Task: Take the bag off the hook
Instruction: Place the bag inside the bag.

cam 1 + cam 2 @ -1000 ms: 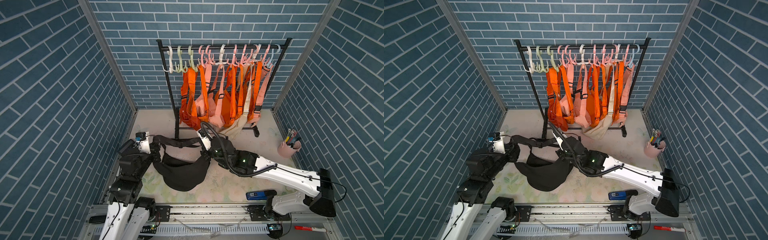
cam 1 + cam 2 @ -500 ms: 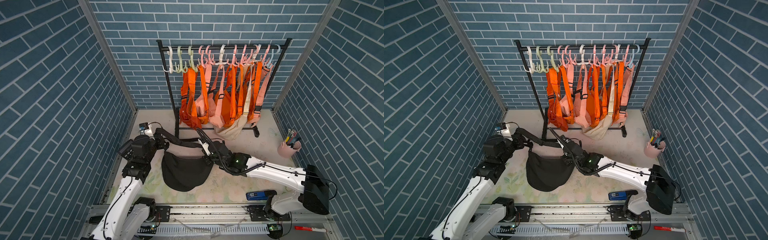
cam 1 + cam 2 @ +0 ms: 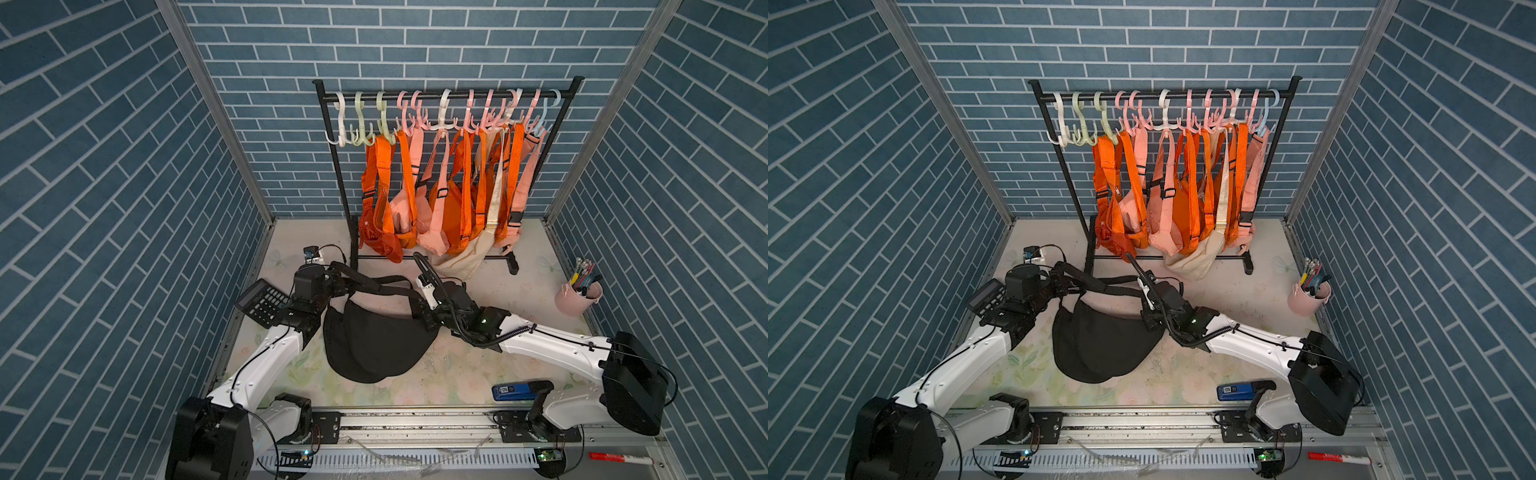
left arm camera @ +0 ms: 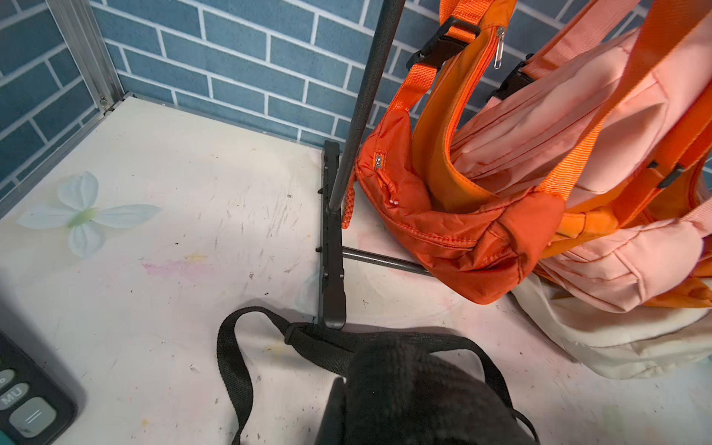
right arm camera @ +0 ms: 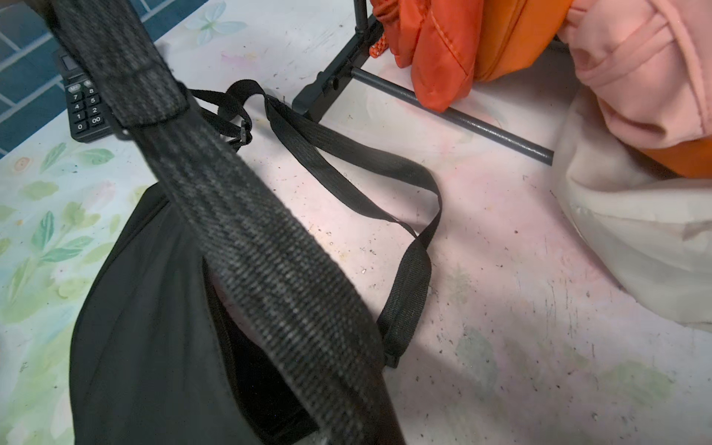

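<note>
The bag [image 3: 374, 349] apparently rests on table [image 3: 469, 376] before rack [image 3: 346, 199], calculator [image 3: 262, 301] leftward.

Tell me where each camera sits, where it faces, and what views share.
Top views: high over the robot's base, looking down toward the rack and black bag; left arm and right arm show.
Left wrist: low, facing the rack foot and orange bag; a dark blur nearest the lens.
Right wrist: low, facing the strap; no arm visible.
Shared: both wrist views show the calculator.

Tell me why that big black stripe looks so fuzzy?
Right wrist view: the black strap sits very close to the lens, so it blurs, while the table behind is sharp. In a top view the same strap looks crisp.
</note>
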Tool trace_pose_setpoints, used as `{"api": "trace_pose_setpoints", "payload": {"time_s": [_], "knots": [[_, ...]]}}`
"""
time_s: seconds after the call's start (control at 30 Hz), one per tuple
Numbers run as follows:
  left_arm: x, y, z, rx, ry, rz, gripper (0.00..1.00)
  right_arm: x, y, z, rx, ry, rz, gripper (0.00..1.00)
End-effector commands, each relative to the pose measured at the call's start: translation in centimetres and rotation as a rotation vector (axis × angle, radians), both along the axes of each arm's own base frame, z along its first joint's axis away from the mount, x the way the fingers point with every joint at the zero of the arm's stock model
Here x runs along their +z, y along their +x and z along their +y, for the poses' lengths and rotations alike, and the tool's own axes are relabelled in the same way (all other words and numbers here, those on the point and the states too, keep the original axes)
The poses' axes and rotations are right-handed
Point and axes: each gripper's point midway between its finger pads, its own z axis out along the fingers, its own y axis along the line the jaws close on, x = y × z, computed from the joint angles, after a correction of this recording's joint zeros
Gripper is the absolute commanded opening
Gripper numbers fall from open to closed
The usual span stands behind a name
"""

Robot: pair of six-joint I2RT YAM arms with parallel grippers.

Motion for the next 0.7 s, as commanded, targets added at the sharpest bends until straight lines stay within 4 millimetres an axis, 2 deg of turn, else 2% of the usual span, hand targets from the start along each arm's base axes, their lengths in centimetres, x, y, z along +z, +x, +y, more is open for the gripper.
{"api": "trace_pose_setpoints", "payload": {"time_s": [0.0,0.27,0.43,0.57,0.67], "knots": [[-0.5,0.9,-0.2,0.012,0.029,-0.014,0.00,-0.7,0.4,0.7,-0.004,0.065,0.046,0.00],[-2.9,2.0,-1.0,0.003,0.077,0.026,0.07,-3.6,1.0,0.4,-0.008,0.061,0.109,0.00],[-5.0,2.5,-1.3,-0.006,0.095,0.062,0.18,-5.1,1.3,0.1,-0.018,0.071,0.143,0.01],[-6.3,3.1,-1.9,-0.030,0.101,0.095,0.26,-6.5,1.7,0.0,-0.024,0.054,0.167,0.14],[-7.1,3.4,-2.3,-0.042,0.109,0.112,0.34,-7.0,1.9,-0.1,-0.025,0.055,0.181,0.30]]}}
